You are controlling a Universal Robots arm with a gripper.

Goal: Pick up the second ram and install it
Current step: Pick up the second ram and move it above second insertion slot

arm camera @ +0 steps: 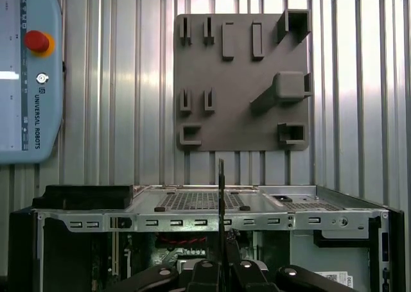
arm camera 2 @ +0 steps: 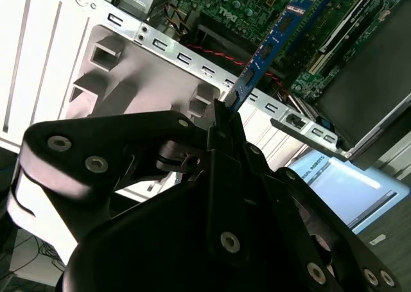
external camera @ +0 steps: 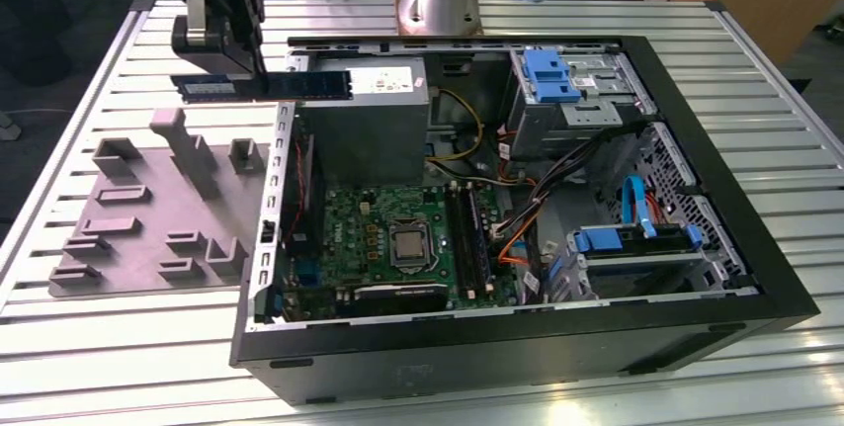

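Silver metal slats make up the worktop point(external camera: 106, 367), and on it lies an open black computer case point(external camera: 528, 367). Beside the case, on the exterior view's left, we see a grey tray point(external camera: 145, 238) with small blocks and holders standing up from it.

At the back of the exterior view, the hand point(external camera: 255, 72) hangs in the air by the case wall nearest the tray. It is clamped on the second ram point(external camera: 310, 85) – its black fingers point(arm camera 2: 221, 176) press on the stick from both sides. In the exterior view the stick lies level, a long dark strip with a pale label, and one end reaches in front of the grey box point(external camera: 370, 125) in the corner of the case. In the second wrist view we see the blue stick point(arm camera 2: 276, 38) poking out past the fingertips. In the first wrist view we see it edge-on point(arm camera: 221, 189), like a thin dark line rising from the hand point(arm camera: 222, 244).

Inside the case lies a green board point(external camera: 363, 213) with a silver square chip point(external camera: 411, 245). The long black slots point(external camera: 468, 238) sit next to that chip – well apart from the stick.
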